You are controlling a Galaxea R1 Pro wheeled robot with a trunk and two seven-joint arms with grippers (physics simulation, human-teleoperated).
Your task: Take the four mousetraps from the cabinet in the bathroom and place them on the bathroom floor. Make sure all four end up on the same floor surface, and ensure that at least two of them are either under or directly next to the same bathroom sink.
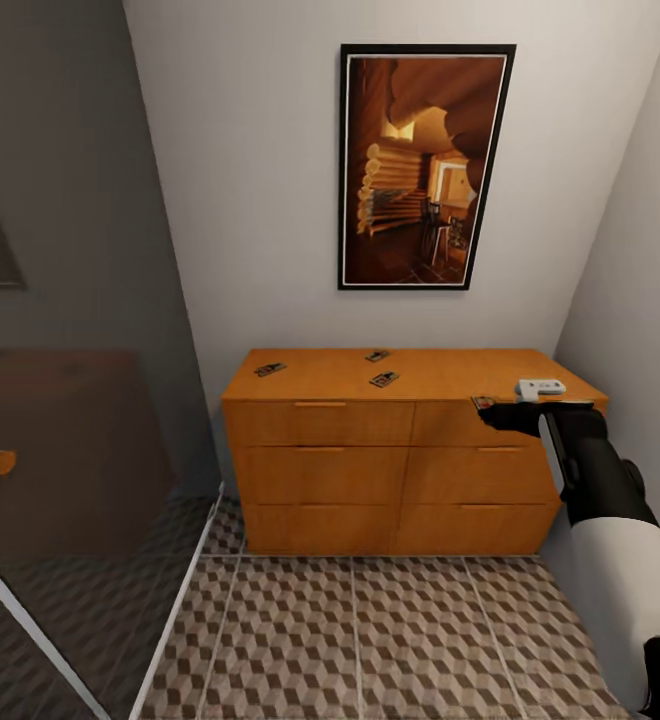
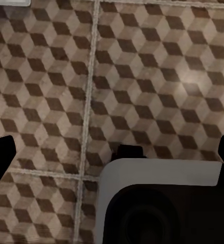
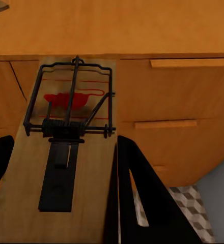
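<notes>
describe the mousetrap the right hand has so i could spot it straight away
Find the orange-brown cabinet below the framed picture and look at its front right corner. There the right hand grips one mousetrap, a pale wooden board with dark wire and a red mark. The other three mousetraps lie untouched farther back and left on the top.

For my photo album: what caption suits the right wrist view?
Robot's right hand holding a mousetrap beside the cabinet.
</notes>
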